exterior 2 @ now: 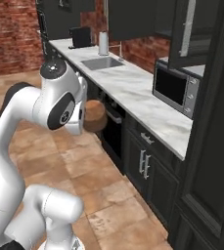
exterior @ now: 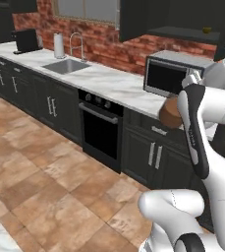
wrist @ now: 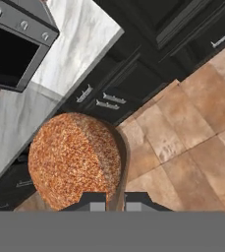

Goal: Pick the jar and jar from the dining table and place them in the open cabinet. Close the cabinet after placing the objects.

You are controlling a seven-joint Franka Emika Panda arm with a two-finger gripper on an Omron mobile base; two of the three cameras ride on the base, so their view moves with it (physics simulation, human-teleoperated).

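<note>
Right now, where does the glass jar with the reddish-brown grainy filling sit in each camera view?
Left base view: the glass jar with reddish-brown grainy filling is right of centre, partly behind the white arm, below the steel microwave.
Right base view: left of centre, beside the arm's hand, in front of the oven.
Hand view: lower left, just above the fingers.
Shared landmark: the microwave.
</note>
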